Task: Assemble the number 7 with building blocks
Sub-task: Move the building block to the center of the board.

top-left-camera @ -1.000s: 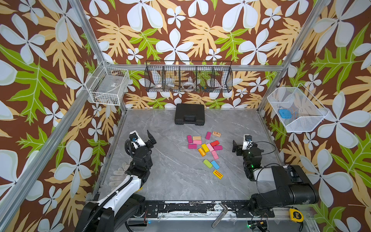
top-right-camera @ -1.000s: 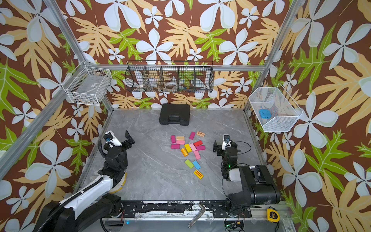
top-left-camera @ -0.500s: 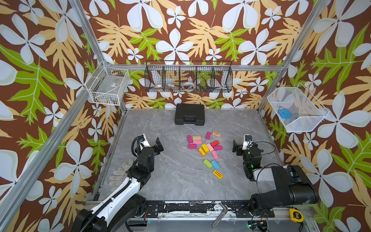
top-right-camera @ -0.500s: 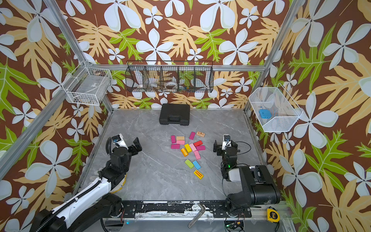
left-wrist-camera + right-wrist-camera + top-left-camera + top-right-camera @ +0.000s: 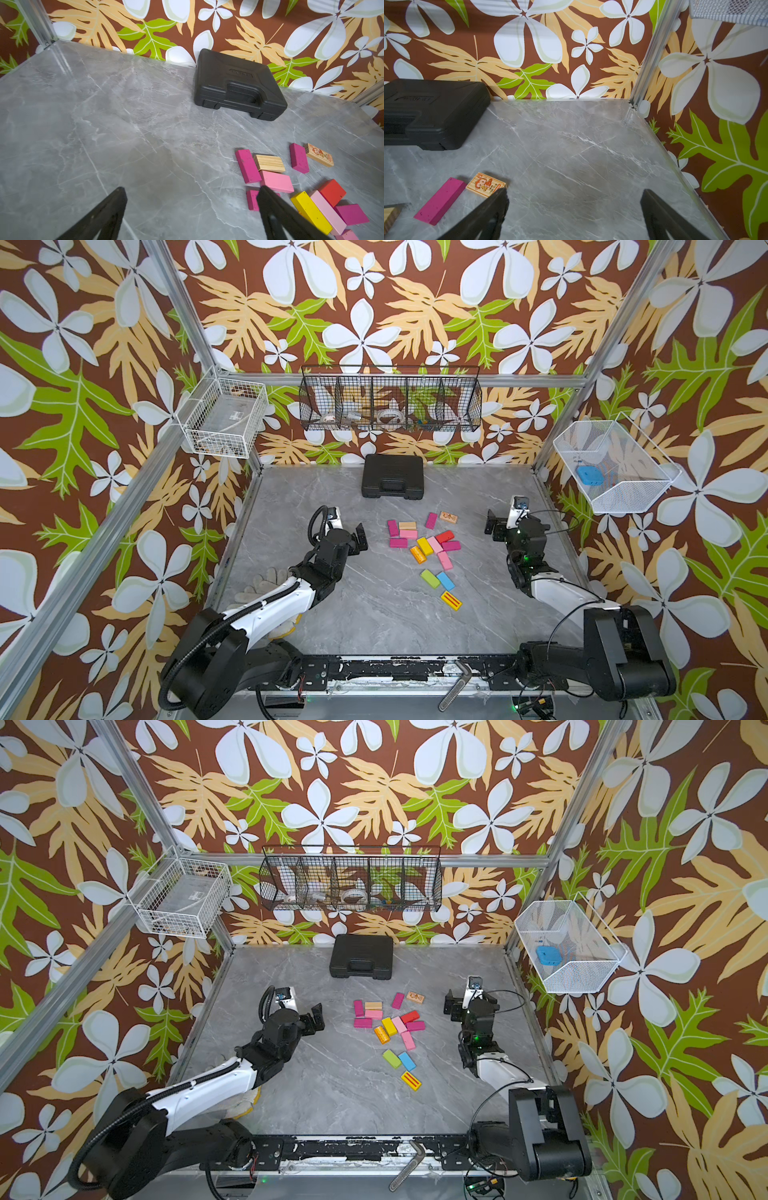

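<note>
- The building blocks (image 5: 434, 544) lie flat in a loose scatter on the counter (image 5: 374, 626), in front of the black case (image 5: 392, 482) and slightly to its right. 15 can be counted in both top views.
- The left hand (image 5: 351, 538) hangs in front of the case on its left side, jaws spread wide and holding nothing. The nearest piece, a magenta block (image 5: 398, 542), lies just past its tips with bare counter between.
- In the left wrist view its 2 dark fingers (image 5: 274, 214) frame bare counter, and 1 of them covers part of that magenta block.
- The right hand (image 5: 505, 527) stands farther to the case's right than the blocks, also spread wide and empty. The closest piece, a wooden block printed with a monkey (image 5: 449, 517), is near it but apart.
- Farthest from the case lies the yellow red-striped block (image 5: 451, 600). A green block (image 5: 430, 578) and a blue block (image 5: 445, 580) sit side by side between it and the main cluster.
- The counter is grey with a marble pattern, and the case sits at its back edge against the wall.
- Brown wallpaper (image 5: 374, 302) with white flowers and green and tan leaves covers the walls behind and beside the case.
- A black wire basket (image 5: 390, 402) hangs above the case, a white wire basket (image 5: 224, 423) to its left and a white mesh basket (image 5: 615, 472) to its right.
- A pale glove (image 5: 262, 580) lies under the left arm, in front of the case and to its left.
</note>
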Action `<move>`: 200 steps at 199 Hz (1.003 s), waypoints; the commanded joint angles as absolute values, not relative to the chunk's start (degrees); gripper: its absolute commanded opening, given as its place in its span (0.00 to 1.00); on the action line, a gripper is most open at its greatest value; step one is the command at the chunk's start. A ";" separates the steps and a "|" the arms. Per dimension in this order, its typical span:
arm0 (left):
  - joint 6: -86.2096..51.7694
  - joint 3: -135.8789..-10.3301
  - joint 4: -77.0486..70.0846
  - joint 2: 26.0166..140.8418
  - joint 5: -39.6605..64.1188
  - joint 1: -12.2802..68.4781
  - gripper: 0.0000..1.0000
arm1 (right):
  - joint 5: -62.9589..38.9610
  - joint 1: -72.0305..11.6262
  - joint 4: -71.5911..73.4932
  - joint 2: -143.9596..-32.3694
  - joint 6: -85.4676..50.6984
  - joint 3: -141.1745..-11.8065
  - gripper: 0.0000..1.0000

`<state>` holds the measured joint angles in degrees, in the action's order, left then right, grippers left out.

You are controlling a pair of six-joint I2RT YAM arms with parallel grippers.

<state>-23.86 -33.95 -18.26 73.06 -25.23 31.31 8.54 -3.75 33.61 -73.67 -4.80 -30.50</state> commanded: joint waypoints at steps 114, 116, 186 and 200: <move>-24.87 -68.58 -9.62 109.35 -4.89 32.73 0.81 | -11.15 -7.38 13.78 -68.48 -8.70 -37.27 1.00; -24.87 -69.11 -9.28 109.82 -4.87 32.75 0.80 | -11.27 -7.34 13.73 -68.40 -8.70 -37.33 1.00; -26.11 -82.75 4.77 120.46 -7.50 32.82 0.63 | -13.18 -7.38 11.50 -67.12 -7.51 -37.85 1.00; -26.43 -84.80 7.31 122.12 -7.32 32.83 0.60 | -13.27 -7.38 11.26 -67.11 -7.38 -38.00 1.00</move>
